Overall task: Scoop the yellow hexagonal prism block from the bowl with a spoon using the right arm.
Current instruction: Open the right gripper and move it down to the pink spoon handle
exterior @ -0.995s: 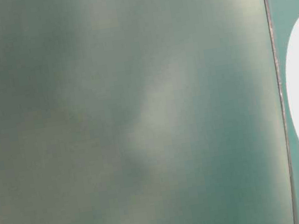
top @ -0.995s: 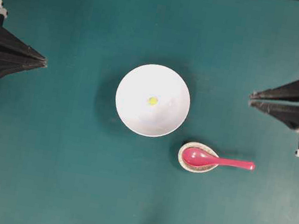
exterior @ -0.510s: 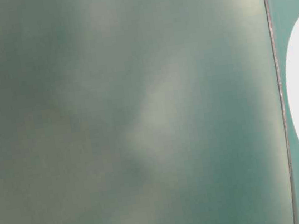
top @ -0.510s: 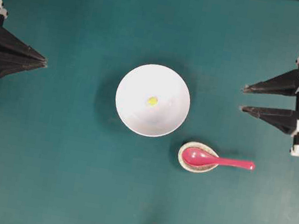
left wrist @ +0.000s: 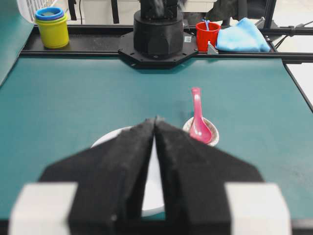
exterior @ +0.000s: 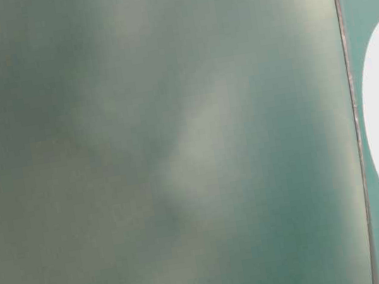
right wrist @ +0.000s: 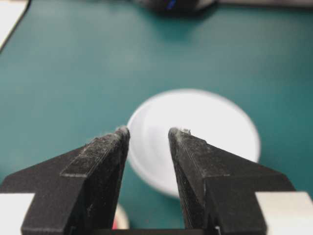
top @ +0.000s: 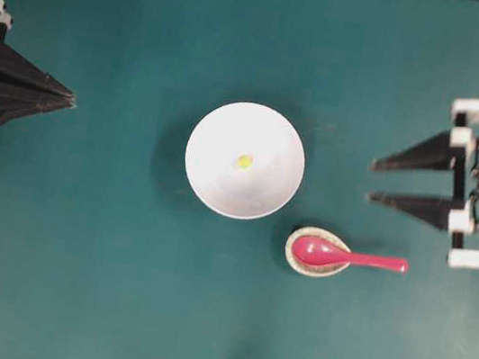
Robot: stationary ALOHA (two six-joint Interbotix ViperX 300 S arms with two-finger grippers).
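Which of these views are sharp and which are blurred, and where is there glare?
Overhead view: sharp, even light; the bowl casts a soft shadow. Table-level view: almost wholly a green-grey blur, with an overexposed white shape at its right edge. Right wrist view: the right gripper is sharp, the bowl behind it soft. Left wrist view: the spoon is clear.

Both arms matte black. Left gripper point(top: 71, 100): two long tapered black wedge fingers, white rectangular blocks at their roots. Right gripper point(top: 370, 181): same build, four white fittings along its crossbar. Finger point(right wrist: 98, 161) surfaces rough, foam-like, dusty with lint at tips. Round black arm base point(left wrist: 157, 34) on an octagonal plate.
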